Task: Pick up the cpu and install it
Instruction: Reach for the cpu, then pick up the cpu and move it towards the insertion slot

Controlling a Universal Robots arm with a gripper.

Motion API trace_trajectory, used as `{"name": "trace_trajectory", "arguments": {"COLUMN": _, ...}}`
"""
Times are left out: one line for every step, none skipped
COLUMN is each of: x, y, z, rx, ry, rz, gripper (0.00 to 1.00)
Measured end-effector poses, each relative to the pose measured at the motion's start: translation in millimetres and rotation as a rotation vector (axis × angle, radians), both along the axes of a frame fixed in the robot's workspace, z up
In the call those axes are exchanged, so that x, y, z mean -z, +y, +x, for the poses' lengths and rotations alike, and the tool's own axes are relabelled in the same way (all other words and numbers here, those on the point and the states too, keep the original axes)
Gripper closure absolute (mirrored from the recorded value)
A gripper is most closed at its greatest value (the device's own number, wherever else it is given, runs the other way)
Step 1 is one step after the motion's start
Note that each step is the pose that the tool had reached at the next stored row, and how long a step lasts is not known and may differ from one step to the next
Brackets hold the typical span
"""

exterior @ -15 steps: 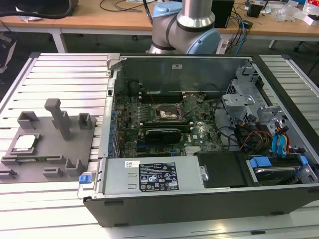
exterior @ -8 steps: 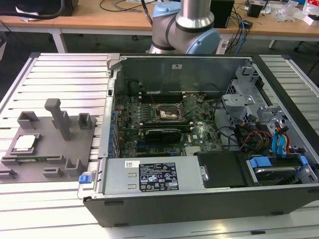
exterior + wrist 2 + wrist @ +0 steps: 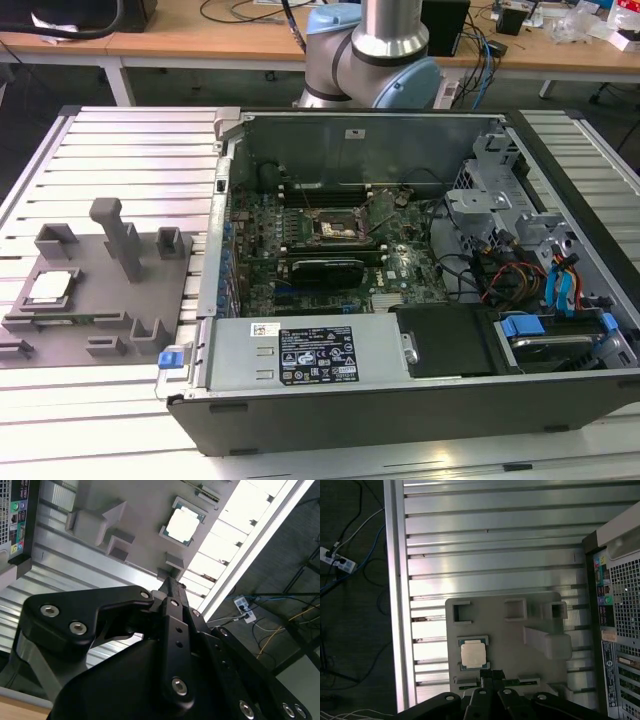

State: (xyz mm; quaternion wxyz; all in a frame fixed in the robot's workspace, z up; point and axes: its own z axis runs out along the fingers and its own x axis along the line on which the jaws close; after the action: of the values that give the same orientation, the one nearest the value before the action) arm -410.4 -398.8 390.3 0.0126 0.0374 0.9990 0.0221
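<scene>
The cpu (image 3: 50,287) lies flat, silver side up, in a recess of the grey plastic tray (image 3: 105,300) at the exterior view's left. Both wrist views look down on the cpu (image 3: 473,654) (image 3: 182,524) from well above. My gripper (image 3: 492,674) (image 3: 167,584) hangs high over the tray's edge close to the cpu, its fingers drawn together with nothing between them. The black socket frame (image 3: 335,228) sits on the motherboard inside the open computer case (image 3: 400,400).
The tray (image 3: 510,645) carries upright blocks, one tall post (image 3: 118,235) standing beside the cpu's recess. The case wall (image 3: 615,630) rises next to the tray. Slatted aluminium table (image 3: 130,150) surrounds both. Cables and a power strip (image 3: 337,560) lie on the floor beyond the table edge.
</scene>
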Motion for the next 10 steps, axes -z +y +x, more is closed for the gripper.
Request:
{"name": "trace_trajectory", "arguments": {"x": 0.0, "y": 0.0, "z": 0.0, "rx": 0.000, "ry": 0.0000, "rz": 0.0000, "gripper": 0.89}}
{"name": "trace_trajectory", "arguments": {"x": 0.0, "y": 0.0, "z": 0.0, "rx": 0.000, "ry": 0.0000, "rz": 0.0000, "gripper": 0.89}}
{"name": "trace_trajectory", "arguments": {"x": 0.0, "y": 0.0, "z": 0.1, "rx": 0.000, "ry": 0.0000, "rz": 0.0000, "gripper": 0.89}}
{"name": "trace_trajectory", "arguments": {"x": 0.1, "y": 0.0, "z": 0.1, "rx": 0.000, "ry": 0.0000, "rz": 0.0000, "gripper": 0.89}}
{"name": "trace_trajectory", "arguments": {"x": 0.1, "y": 0.0, "z": 0.1, "rx": 0.000, "ry": 0.0000, "rz": 0.0000, "gripper": 0.89}}
{"name": "trace_trajectory", "arguments": {"x": 0.1, "y": 0.0, "z": 0.1, "rx": 0.000, "ry": 0.0000, "rz": 0.0000, "gripper": 0.89}}
{"name": "trace_trajectory", "arguments": {"x": 0.1, "y": 0.0, "z": 0.1, "rx": 0.000, "ry": 0.0000, "rz": 0.0000, "gripper": 0.89}}
{"name": "trace_trajectory", "arguments": {"x": 0.1, "y": 0.0, "z": 0.2, "rx": 0.000, "ry": 0.0000, "rz": 0.0000, "gripper": 0.89}}
{"name": "trace_trajectory", "arguments": {"x": 0.1, "y": 0.0, "z": 0.2, "rx": 0.000, "ry": 0.0000, "rz": 0.0000, "gripper": 0.89}}
{"name": "trace_trajectory", "arguments": {"x": 0.1, "y": 0.0, "z": 0.2, "rx": 0.000, "ry": 0.0000, "rz": 0.0000, "gripper": 0.83}}
